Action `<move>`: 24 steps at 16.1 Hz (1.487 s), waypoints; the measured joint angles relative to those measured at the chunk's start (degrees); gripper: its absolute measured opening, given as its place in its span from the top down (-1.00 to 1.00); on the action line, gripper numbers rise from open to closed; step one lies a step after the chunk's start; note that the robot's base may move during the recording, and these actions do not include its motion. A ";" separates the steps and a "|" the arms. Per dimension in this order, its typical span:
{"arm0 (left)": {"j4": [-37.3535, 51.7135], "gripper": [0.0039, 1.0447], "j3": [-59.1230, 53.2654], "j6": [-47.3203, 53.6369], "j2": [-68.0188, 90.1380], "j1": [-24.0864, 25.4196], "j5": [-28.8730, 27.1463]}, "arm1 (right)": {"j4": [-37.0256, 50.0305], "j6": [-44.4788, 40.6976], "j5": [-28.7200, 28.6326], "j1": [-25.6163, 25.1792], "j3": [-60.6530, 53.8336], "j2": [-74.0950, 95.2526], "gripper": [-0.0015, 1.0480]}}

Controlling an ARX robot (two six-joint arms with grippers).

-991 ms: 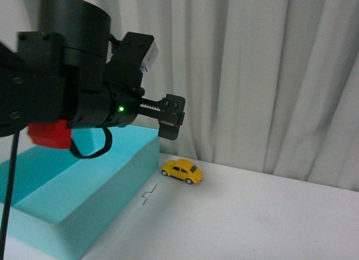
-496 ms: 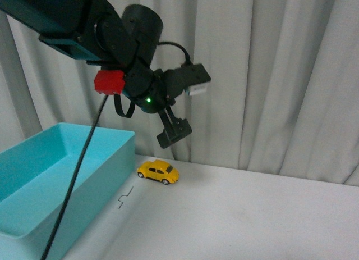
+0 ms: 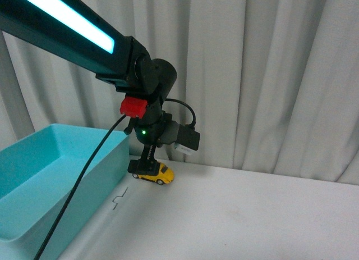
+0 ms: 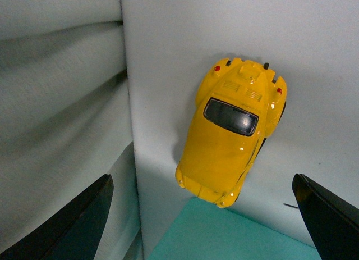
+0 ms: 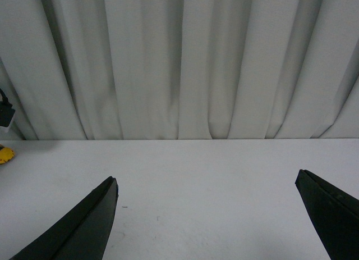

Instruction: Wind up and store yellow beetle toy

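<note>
The yellow beetle toy (image 3: 161, 173) stands on the white table by the curtain, close to the teal bin (image 3: 56, 176). My left gripper (image 3: 146, 168) has come down right over it, and one dark finger hides part of the toy's end by the bin. In the left wrist view the yellow beetle toy (image 4: 233, 131) lies ahead of the open left gripper (image 4: 205, 226), whose fingers (image 4: 84, 220) stand wide apart and touch nothing. My right gripper (image 5: 207, 220) is open over bare table. Only a yellow sliver of the toy (image 5: 4, 154) shows at the edge of the right wrist view.
A corner of the teal bin (image 4: 224, 235) lies just under the toy's front in the left wrist view. A white curtain (image 3: 269, 74) hangs close behind the table. A small dark zigzag mark (image 3: 119, 199) is on the table beside the bin. The left arm's cable (image 3: 84, 181) hangs across the bin.
The left arm has swung from high near the camera down and away to the toy; its gripper now hangs just above the car. The toy has not been lifted.
</note>
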 joint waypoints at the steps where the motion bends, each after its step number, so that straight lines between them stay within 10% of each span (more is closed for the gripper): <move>1: -0.04 -0.88 1.29 -0.87 1.44 0.09 -1.03 | 0.00 0.00 0.00 0.00 0.00 0.00 -0.87; 5: -1.57 -0.81 4.70 -5.49 5.22 0.96 -2.91 | 0.00 0.00 0.00 0.00 0.00 0.00 -0.87; 14: -3.34 0.98 6.43 -2.21 6.49 1.51 1.07 | 0.00 0.00 0.02 0.00 0.00 0.00 -0.87; 20: -3.13 0.91 3.21 1.05 3.61 1.44 6.88 | 0.00 0.00 0.02 0.00 0.00 0.00 -0.87; 24: -3.37 0.01 8.70 2.27 3.43 1.36 11.34 | -0.02 0.00 0.02 0.00 0.00 0.00 -0.87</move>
